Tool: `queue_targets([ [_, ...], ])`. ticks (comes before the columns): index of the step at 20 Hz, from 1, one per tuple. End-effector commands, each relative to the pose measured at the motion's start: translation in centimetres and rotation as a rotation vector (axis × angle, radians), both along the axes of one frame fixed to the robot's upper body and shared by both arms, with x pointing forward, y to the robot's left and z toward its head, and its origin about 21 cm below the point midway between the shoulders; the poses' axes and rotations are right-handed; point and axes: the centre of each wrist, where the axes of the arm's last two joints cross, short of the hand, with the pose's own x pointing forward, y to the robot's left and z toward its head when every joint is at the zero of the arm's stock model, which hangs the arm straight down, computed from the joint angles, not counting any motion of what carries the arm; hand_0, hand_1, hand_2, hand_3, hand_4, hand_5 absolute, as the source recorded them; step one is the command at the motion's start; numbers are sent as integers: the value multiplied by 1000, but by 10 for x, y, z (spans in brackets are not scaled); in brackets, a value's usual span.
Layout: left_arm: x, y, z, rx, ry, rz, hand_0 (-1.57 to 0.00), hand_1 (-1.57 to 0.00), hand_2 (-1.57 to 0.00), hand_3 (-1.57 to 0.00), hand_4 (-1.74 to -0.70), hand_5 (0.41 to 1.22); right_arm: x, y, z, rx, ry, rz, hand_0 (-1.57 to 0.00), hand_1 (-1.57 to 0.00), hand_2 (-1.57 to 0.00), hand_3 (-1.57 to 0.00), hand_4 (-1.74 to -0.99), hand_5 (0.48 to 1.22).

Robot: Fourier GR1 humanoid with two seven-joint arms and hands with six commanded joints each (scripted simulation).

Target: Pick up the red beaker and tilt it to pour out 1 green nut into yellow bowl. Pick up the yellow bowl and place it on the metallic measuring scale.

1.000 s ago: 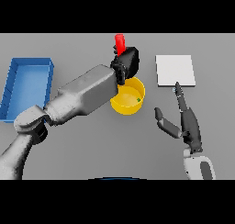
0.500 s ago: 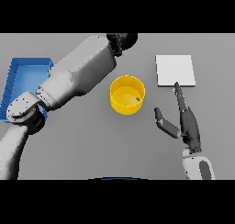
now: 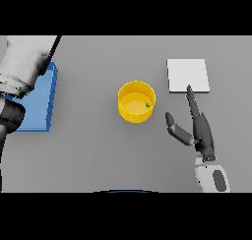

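**Left arm pulled back to the table's left edge; beaker out of sight**

Since the earlier frames the left arm [image 3: 22, 69] has swung away from the middle of the table. A second ago its hand held the red beaker over the yellow bowl; now only the white and grey arm shows at the upper left, along the table's left edge. The left hand is out of frame, and so is the red beaker, so nothing can be said about its grip.

Under that arm lies the blue tray [image 3: 43, 104], near the left edge of the table, partly covered by the arm.

The yellow bowl [image 3: 137, 102] stands upright near the middle of the table, in the same spot as before. A green nut [image 3: 147, 105] lies inside it, against the right side of its floor.

To the right, toward the far right part of the table, sits the flat, pale square scale [image 3: 187, 75], apart from the bowl.

The right hand [image 3: 199, 128] rests in front of the scale, nearer the table's front edge, unchanged from the earlier frames. Its fingers are straight and relaxed, one pointing up to the scale's near edge, the thumb splayed toward the bowl. It holds nothing.
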Motion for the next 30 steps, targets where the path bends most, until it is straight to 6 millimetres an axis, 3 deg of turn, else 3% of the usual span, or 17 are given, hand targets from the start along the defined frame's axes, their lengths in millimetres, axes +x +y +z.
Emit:
queue_targets([
  [1, 3, 19, -3, -86, -6, 60, -1571, -1571, -1571, -1448, -1738, 1221, 0, 1, -2, 8, 13, 6, 1, 1, 1, 1, -1006, 669],
  [3, 6, 61, -3, -271, -28, 164, -1571, -1571, -1571, -1453, -1739, 1221, 2, 2, -2, 31, 15, 4, 1, 1, 1, 1, -1002, 666],
  [7, 3, 138, -33, -543, -69, 389, -1571, -1571, -1571, -1412, -1740, 1221, 2, 1, -4, 13, 17, 12, 1, 1, 1, 1, -1034, 655],
  [10, -5, 175, -60, -757, -88, 519, -1571, -1571, -1571, -1441, -1741, 1221, 0, 4, -3, 11, 21, 17, 1, 1, 1, 1, -1057, 652],
  [13, -15, 198, -100, -924, -86, 642, -1571, -1571, -1571, -1467, -1741, 1221, 1, 5, -1, -15, 20, 9, 1, 1, 1, 1, -1047, 651],
  [16, -29, 210, -124, -1047, -97, 686, -1571, -1571, -1571, -1476, -1741, 1221, 0, 3, -1, -50, 16, 0, 1, 1, 1, 1, -1054, 648],
  [22, -70, 209, -170, -1174, -101, 761, -1571, -1571, -1571, -1441, -1741, 1221, -3, 1, -2, -53, 21, 13, 1, 1, 1, 1, -1018, 645],
  [27, -96, 198, -192, -1252, -104, 786, -1571, -1571, -1571, -1512, -1741, 1221, -3, -7, -6, -34, 26, 18, 1, 1, 1, 1, -1004, 648],
  [30, -105, 193, -203, -1289, -83, 826, -1571, -1571, -1571, -1541, -1741, 1151, -2, -7, -5, -23, 4, 21, 1, 1, 1, 1, -1012, 650],
])
